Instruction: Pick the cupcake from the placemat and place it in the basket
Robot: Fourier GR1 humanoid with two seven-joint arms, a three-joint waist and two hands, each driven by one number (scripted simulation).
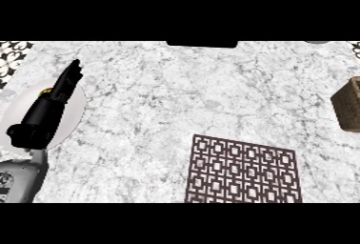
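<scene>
Counter: the white-and-grey marbled stone counter [175, 95] is filling the view.
Left hand: the black left hand [62, 88] is resting at the far left, its fingers lying straight and close together, pointing far; it is released and not grasping anything.
Plate: a pale oval plate [17, 112] is lying under that hand and wrist, at the left.
Placemat: the brown lattice-patterned square placemat [243, 169] is lying near, right of centre, running out at the near edge.
Basket: the brown woven basket [348, 105] is showing partly at the right edge, well apart from the placemat.
Cupcake: I cannot tell where the cupcake is lying; a tiny green, red and yellow speck is showing at the hand's left side, too small to name.
</scene>
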